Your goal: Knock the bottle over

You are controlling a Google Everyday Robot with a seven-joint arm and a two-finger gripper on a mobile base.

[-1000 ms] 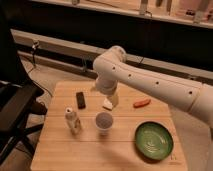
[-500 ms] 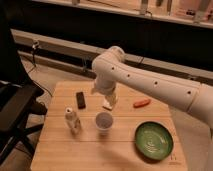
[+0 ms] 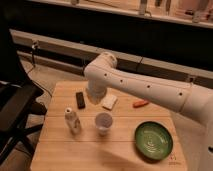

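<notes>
The bottle (image 3: 73, 120) is small, whitish and translucent, with a narrow neck and a pale cap. It stands upright at the left of the wooden table (image 3: 60, 155). A white paper cup (image 3: 103, 123) stands just to its right. My white arm reaches in from the right, bends at the elbow and points down at the back of the table. My gripper (image 3: 94, 98) is at the arm's lower end, between a black block and a white packet. It is behind and to the right of the bottle and apart from it.
A black block (image 3: 80, 99) and a white packet (image 3: 109, 102) lie at the back of the table. An orange object (image 3: 140, 103) lies at the back right, and a green plate (image 3: 154, 141) at the front right. A black chair (image 3: 15, 107) stands at the table's left edge.
The arm's elbow has shifted a little to the left and down. The bottle and the cup have not moved.
</notes>
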